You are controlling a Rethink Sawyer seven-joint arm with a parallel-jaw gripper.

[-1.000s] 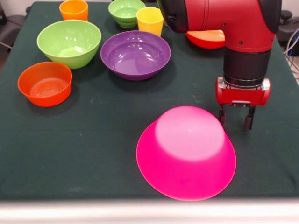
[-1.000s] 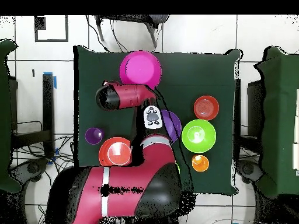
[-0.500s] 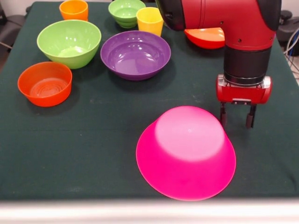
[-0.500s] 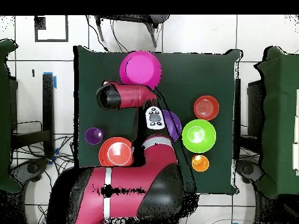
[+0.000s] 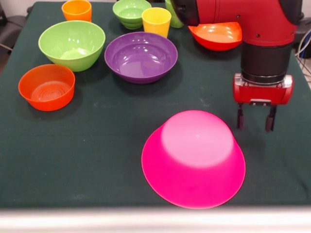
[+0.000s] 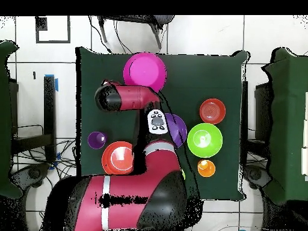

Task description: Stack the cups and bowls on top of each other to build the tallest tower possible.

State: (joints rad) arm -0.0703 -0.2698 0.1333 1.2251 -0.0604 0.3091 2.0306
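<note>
The large pink bowl (image 5: 193,158) lies upside down near the table's front edge; it also shows in the overhead view (image 6: 145,71). My gripper (image 5: 254,121) hangs just right of it, open and empty, fingertips close to the cloth. Upright further back are the wide purple bowl (image 5: 141,56), light green bowl (image 5: 72,43), two orange-red bowls (image 5: 46,86) (image 5: 216,35) and small ribbed green bowl (image 5: 131,12). The yellow cup (image 5: 156,21) and orange cup (image 5: 77,9) stand at the back. The light green cup (image 5: 173,19) is partly hidden by my arm. The purple cup (image 6: 96,140) shows only overhead.
My arm (image 5: 243,19) crosses the back right of the table above the orange-red bowl. The dark green cloth (image 5: 97,145) covers the table. A dark chair (image 6: 135,21) stands beyond the table's far edge in the overhead view.
My gripper has shifted right, away from the pink bowl's side, in the front view. The arm now uncovers more of the back orange-red bowl. The bowls and cups have not moved.
</note>
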